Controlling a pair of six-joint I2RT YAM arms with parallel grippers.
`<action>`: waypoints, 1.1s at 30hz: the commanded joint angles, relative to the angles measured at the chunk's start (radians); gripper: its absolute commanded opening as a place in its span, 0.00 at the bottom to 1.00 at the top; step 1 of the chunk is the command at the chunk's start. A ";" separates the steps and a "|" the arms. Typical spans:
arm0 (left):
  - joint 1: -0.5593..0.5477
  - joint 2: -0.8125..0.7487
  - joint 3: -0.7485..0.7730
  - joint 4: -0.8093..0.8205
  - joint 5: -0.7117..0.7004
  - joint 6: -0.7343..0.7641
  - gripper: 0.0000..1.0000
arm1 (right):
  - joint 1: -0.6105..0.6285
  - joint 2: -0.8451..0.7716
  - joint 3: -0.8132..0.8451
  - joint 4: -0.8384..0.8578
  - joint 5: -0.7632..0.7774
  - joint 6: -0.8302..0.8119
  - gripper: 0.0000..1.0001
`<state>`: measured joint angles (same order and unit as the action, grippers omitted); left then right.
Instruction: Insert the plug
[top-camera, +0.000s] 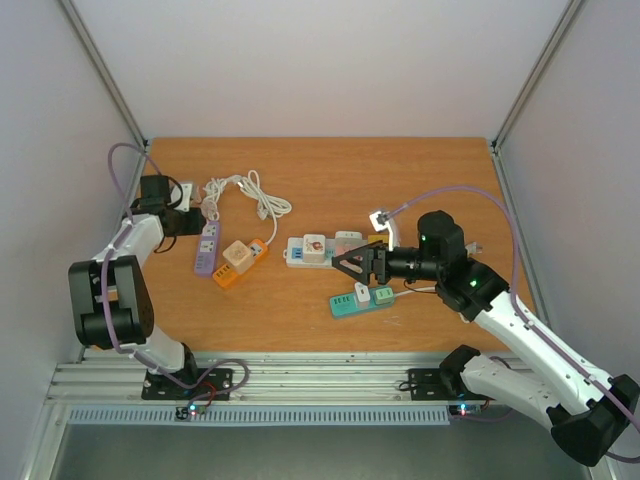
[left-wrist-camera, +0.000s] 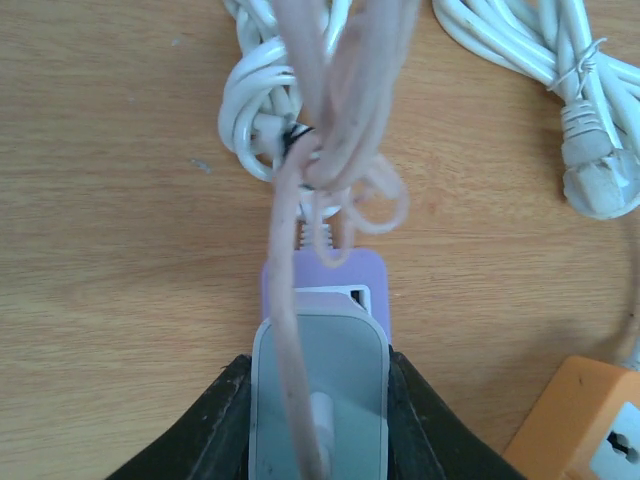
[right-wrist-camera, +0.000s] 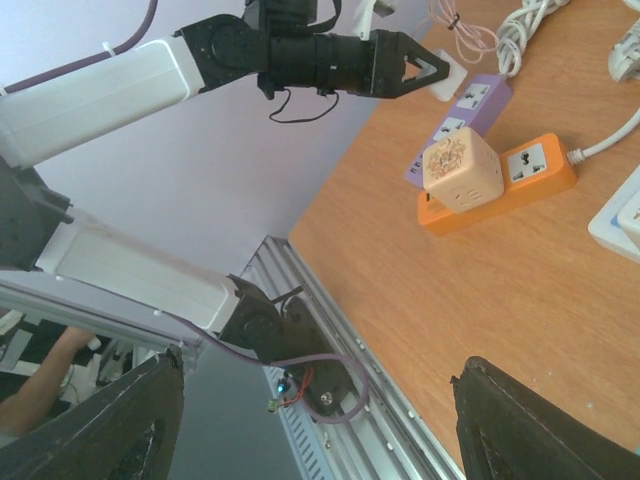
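My left gripper (left-wrist-camera: 320, 425) is shut on a white plug (left-wrist-camera: 320, 390) whose pink cable (left-wrist-camera: 290, 230) runs out of its back. The plug is right over one end of the purple power strip (left-wrist-camera: 330, 280); its pins are hidden, so I cannot tell if they sit in a socket. From above, the left gripper (top-camera: 192, 218) is at the far left, at the far end of the purple strip (top-camera: 207, 250). My right gripper (top-camera: 346, 265) hovers open and empty mid-table. Its wrist view shows its fingers (right-wrist-camera: 540, 425) wide apart and the purple strip (right-wrist-camera: 470, 120) far off.
An orange strip (top-camera: 248, 262) carrying a cream cube adapter (top-camera: 236, 256) lies beside the purple one. A white strip (top-camera: 310, 250) and a teal strip (top-camera: 362, 300) lie near the right gripper. A bundled white cable (top-camera: 245, 190) lies at the back left.
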<state>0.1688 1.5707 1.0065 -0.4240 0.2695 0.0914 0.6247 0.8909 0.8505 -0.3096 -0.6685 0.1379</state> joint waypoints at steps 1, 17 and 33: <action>0.003 0.015 0.006 0.048 0.063 0.028 0.04 | -0.003 0.008 -0.014 0.050 -0.021 0.023 0.75; -0.027 0.065 0.013 0.084 0.051 -0.043 0.05 | -0.003 0.049 -0.008 0.082 -0.046 0.039 0.75; -0.112 0.149 0.119 -0.160 -0.190 -0.055 0.05 | -0.003 0.048 0.005 0.032 -0.019 0.025 0.75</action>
<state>0.0658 1.6844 1.1149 -0.4603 0.1661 0.0517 0.6243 0.9363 0.8402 -0.2623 -0.7002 0.1711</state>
